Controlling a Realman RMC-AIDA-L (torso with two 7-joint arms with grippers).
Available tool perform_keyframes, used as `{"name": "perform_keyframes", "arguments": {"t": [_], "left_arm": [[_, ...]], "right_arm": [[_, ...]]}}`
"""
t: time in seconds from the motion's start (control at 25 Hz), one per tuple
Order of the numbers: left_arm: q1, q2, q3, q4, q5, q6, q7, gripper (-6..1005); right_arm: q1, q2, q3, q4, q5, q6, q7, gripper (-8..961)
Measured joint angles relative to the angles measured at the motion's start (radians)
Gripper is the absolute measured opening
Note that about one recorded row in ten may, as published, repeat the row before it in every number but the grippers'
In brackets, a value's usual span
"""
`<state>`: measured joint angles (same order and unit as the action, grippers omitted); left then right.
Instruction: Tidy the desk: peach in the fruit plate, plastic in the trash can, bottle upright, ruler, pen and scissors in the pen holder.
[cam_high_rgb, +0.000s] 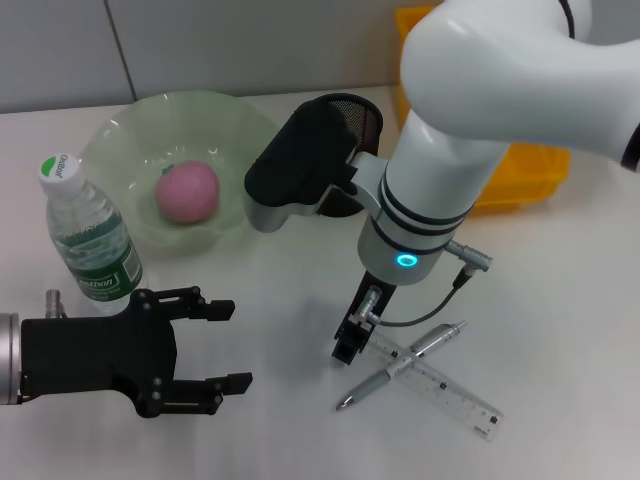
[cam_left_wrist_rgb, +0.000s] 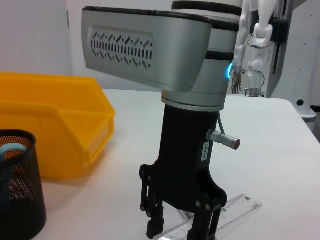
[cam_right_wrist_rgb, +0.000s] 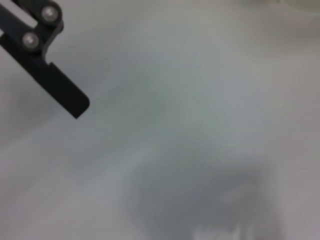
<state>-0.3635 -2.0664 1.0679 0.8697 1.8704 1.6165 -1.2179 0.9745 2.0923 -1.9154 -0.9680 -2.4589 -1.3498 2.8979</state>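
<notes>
The peach (cam_high_rgb: 187, 192) sits in the plate (cam_high_rgb: 120, 135) and the bottle (cam_high_rgb: 85, 235) stands upright, while the right gripper (cam_high_rgb: 350, 345), fingers apart, straddles the ruler (cam_high_rgb: 440, 385) crossing the pen (cam_high_rgb: 400, 366) at near right; the left gripper (cam_high_rgb: 225, 345) hangs spread at near left.

Pink peach (cam_high_rgb: 186, 192) in green plate (cam_high_rgb: 120, 140); bottle (cam_high_rgb: 88, 238) upright; ruler (cam_high_rgb: 440, 385) crossing pen (cam_high_rgb: 400, 366).

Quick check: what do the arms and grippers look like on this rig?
Right arm: glossy white shell, black bands, glowing cyan ring, silver connector with grey cable. Right gripper is black, with slim black fingers. Left gripper is black too, boxy body, on a silver wrist.
</notes>
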Motion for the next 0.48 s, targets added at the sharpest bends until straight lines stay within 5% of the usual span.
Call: {"name": "perform_keyframes", "arguments": {"t": [0.48], "left_arm": [[0.0,0.001,0.001,0.0,0.0,0.003,0.002,786]], "right_arm": [[-0.002,0.0,-0.027,-0.008,-0.009,-0.002,0.025,544]]}}
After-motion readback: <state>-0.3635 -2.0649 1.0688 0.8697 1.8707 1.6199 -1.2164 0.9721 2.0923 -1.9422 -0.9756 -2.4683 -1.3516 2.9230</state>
